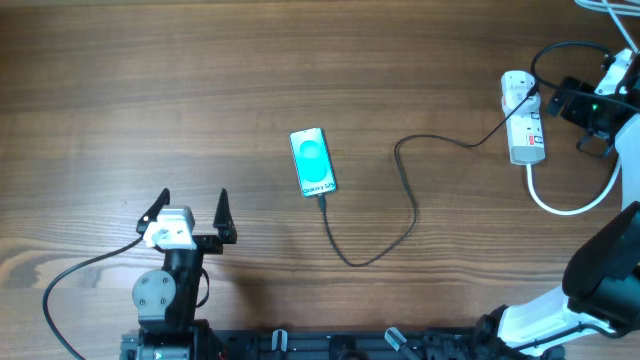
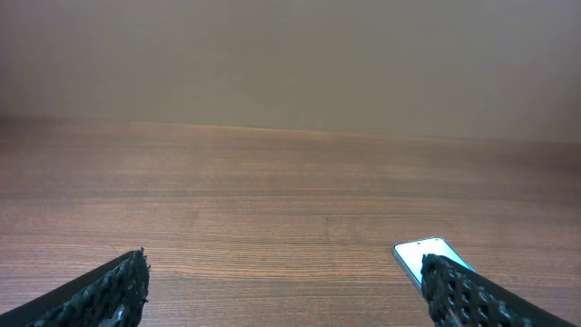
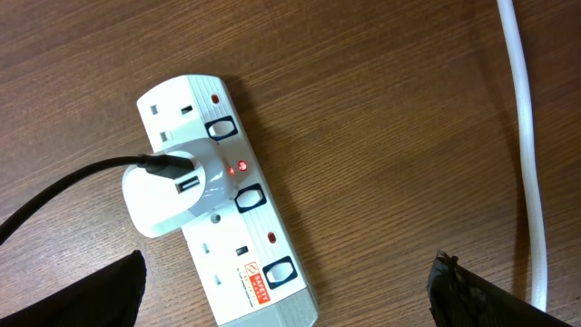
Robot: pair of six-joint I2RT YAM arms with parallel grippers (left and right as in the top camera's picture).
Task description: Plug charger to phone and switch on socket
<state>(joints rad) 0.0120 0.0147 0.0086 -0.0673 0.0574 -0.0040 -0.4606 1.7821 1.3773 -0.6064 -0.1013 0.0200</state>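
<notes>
The phone (image 1: 313, 161) lies face up mid-table with its turquoise screen lit; its corner also shows in the left wrist view (image 2: 419, 257). The thin black charger cable (image 1: 404, 195) runs from the phone's near end in a loop to a white adapter (image 3: 166, 191) plugged into the white socket strip (image 1: 524, 118). In the right wrist view the strip (image 3: 245, 241) shows one red light lit beside the adapter. My right gripper (image 3: 286, 291) is open well above the table, to the right of the strip. My left gripper (image 1: 192, 212) is open and empty near the front left.
A thick white cord (image 1: 570, 205) curves from the strip toward the right edge and shows in the right wrist view (image 3: 531, 173). White cord also shows at the far right corner. The right arm's base (image 1: 590, 290) fills the front right.
</notes>
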